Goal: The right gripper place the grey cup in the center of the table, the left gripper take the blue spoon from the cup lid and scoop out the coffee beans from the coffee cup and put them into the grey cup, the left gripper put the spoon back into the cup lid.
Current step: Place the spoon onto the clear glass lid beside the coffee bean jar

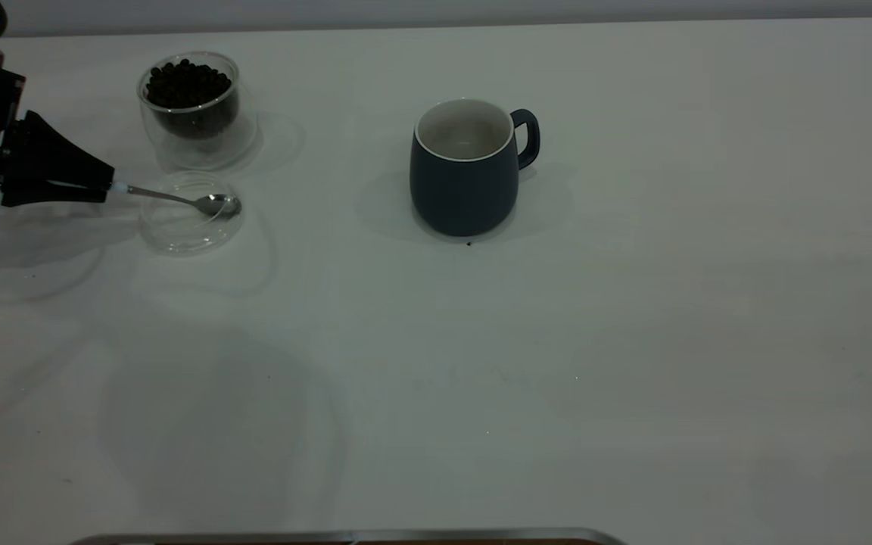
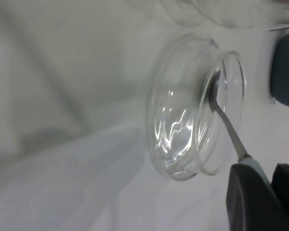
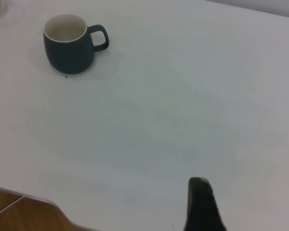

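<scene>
Leftward, the left gripper (image 1: 107, 187) is clamped on the pale handle of the blue spoon (image 1: 179, 198), whose metal bowl lies in the cup lid (image 1: 190, 219) on the table (image 1: 633, 303). Just behind the lid stands the coffee cup (image 1: 192, 106), filled with coffee beans (image 1: 188, 83). The grey cup (image 1: 466, 170) stands upright near the table's centre, handle to the right, well apart from both. Only one dark finger (image 3: 202, 207) of the right gripper shows, above the table's near edge; its grip cannot be told.
</scene>
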